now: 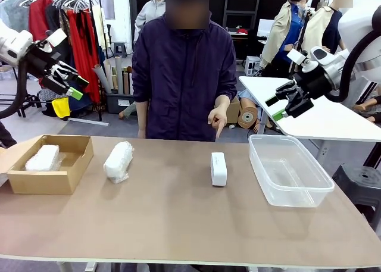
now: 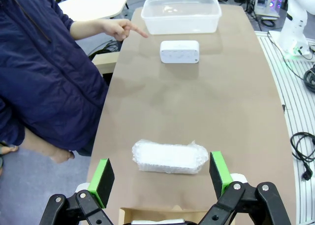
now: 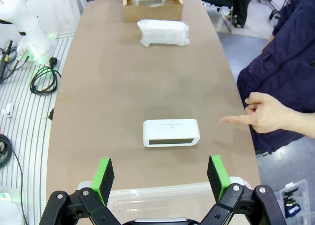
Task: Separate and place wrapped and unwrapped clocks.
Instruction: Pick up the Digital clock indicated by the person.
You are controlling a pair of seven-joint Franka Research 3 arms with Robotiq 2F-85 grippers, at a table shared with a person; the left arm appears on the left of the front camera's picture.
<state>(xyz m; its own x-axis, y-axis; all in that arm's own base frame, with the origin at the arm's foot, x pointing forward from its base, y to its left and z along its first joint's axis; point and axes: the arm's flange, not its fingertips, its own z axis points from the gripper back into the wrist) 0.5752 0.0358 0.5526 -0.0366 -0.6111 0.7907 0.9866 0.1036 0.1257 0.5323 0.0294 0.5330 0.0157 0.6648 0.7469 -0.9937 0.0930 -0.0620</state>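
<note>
Tabletop [image 1: 178,224]: bare clock [image 1: 218,168] waits beside the clear tub [image 1: 260,171] (hand [image 1: 218,118] points, probably its bin); left gripper [image 1: 72,86], right gripper [image 1: 275,107] agape

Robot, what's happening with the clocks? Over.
Left tool, right tool open, empty. Unwrapped clock on table; wrapped bundle beside box, second bundle inside. Person's hand pointing at clock.

White left arm [image 1: 13,46] and white right arm [image 1: 364,31], at either end of the table [image 1: 178,224], carry a black left gripper [image 1: 79,84] and right gripper [image 1: 272,107] with green pads [image 2: 104,181]. Behind the table, the person wears a dark navy zip-front jacket [image 1: 181,75] whose sleeves stop short of the wrists.
</note>
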